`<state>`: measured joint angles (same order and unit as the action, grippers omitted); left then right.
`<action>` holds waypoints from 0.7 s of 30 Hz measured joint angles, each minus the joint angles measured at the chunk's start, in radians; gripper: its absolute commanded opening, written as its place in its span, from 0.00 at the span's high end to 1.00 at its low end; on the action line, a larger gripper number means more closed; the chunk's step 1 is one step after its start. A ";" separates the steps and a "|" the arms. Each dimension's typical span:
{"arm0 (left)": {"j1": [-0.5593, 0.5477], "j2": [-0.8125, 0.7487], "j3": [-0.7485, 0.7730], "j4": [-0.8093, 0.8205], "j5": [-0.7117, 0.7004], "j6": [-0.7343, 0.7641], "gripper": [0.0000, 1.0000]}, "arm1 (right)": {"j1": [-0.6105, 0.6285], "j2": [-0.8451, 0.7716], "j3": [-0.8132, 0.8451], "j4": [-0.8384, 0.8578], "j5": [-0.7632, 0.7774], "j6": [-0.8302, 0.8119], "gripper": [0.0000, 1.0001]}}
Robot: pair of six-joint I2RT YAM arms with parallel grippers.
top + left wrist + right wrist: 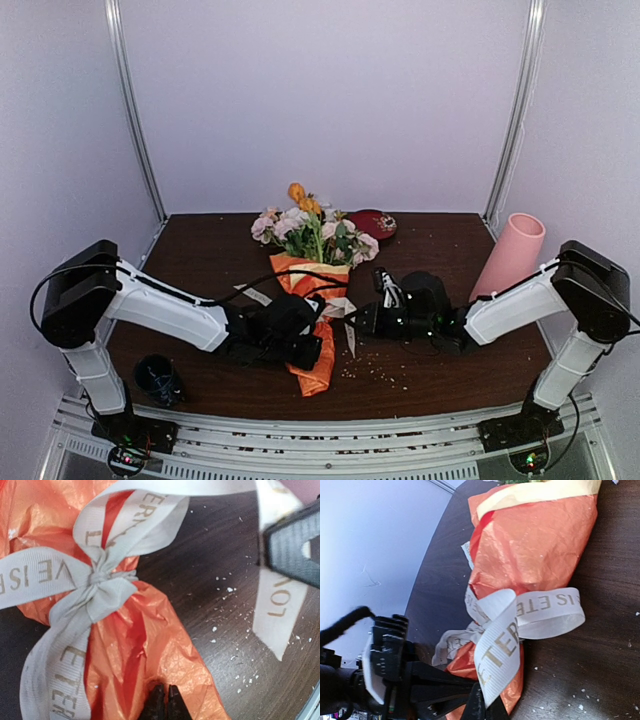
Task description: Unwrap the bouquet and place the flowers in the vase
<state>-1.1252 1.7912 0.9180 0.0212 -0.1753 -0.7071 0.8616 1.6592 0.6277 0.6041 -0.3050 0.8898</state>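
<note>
The bouquet (312, 285) lies on the table with its flowers (318, 232) toward the back and its orange paper (150, 645) pointing at me. A cream ribbon (97, 582) with gold letters is tied in a bow around the paper (535, 545). My left gripper (303, 345) (165, 687) is shut, pinching the orange paper below the bow. From the other side, my right gripper (357, 320) (487, 707) is shut on a ribbon (502, 650) tail. The pink vase (510, 255) stands at the far right, apart from both arms.
A dark red dish (374, 223) sits behind the flowers. A dark blue cup (158, 378) stands near the left arm's base. Pale crumbs (385, 372) are scattered on the dark wooden table (210, 250). The two grippers are close together over the bouquet's lower half.
</note>
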 measured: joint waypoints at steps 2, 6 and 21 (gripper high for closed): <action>0.001 0.007 -0.008 0.017 0.000 -0.008 1.00 | 0.000 -0.012 0.001 0.018 -0.016 0.011 1.00; 0.000 0.011 -0.031 0.062 0.001 -0.027 1.00 | 0.000 -0.043 0.013 0.037 -0.037 0.031 1.00; 0.000 0.011 -0.076 0.150 0.001 -0.079 1.00 | 0.000 -0.286 0.140 -0.066 0.088 -0.008 1.00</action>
<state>-1.1248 1.8019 0.8417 0.1707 -0.1745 -0.7864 0.8612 1.3727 0.7677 0.5377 -0.2173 0.8822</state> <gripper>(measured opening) 0.016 0.012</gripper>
